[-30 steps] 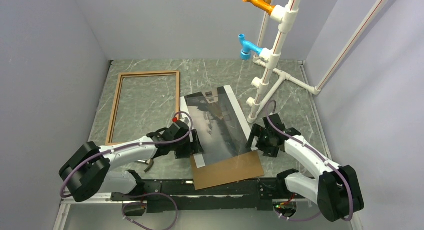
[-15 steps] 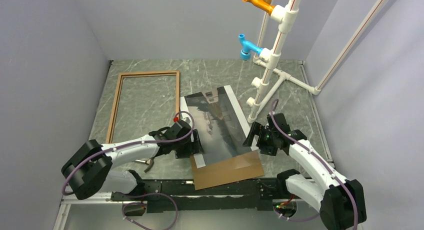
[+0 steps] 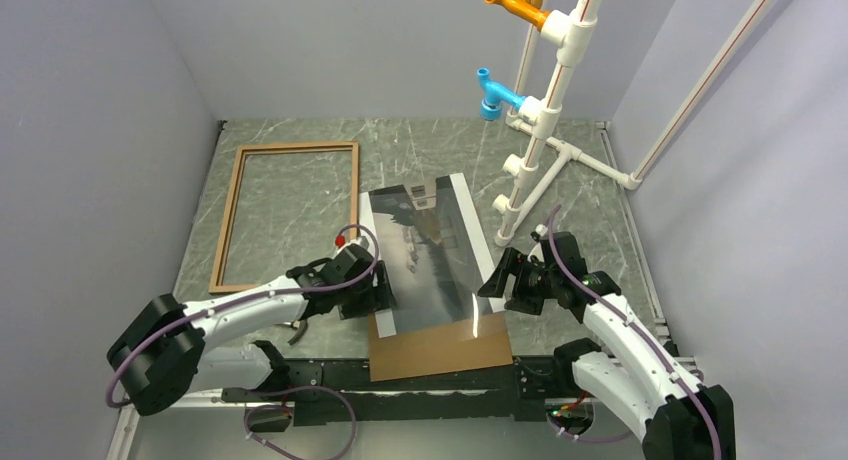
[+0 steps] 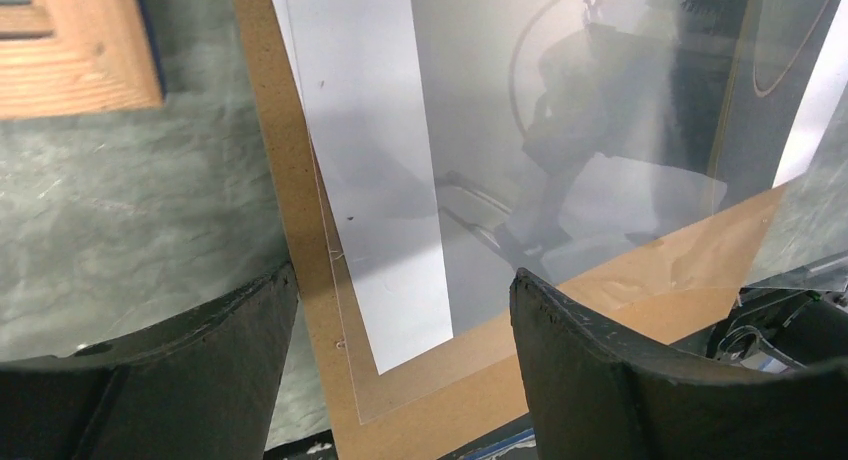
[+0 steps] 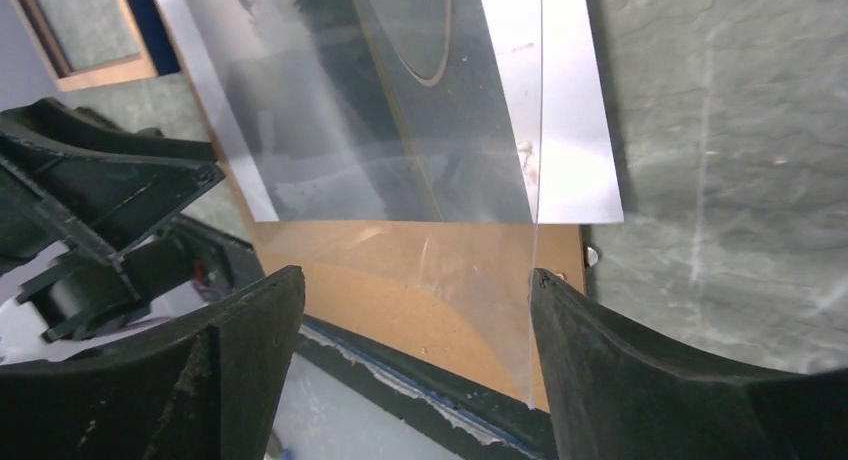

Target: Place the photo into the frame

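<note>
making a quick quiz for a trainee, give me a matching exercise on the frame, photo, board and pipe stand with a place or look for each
1 frame
2 photo
3 board
4 pipe stand

a white, upright, far right
b glossy, in the middle
c empty, far left
d plain brown, partly under the photo

Pairs: 1-c, 2-b, 3-d, 4-a

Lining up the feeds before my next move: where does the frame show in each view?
Top external: the frame lies upper left, left of the photo.
Left wrist: only a wooden corner, top left.
Right wrist: a corner, top left.
Shared landmark: the brown backing board under the photo.
</note>
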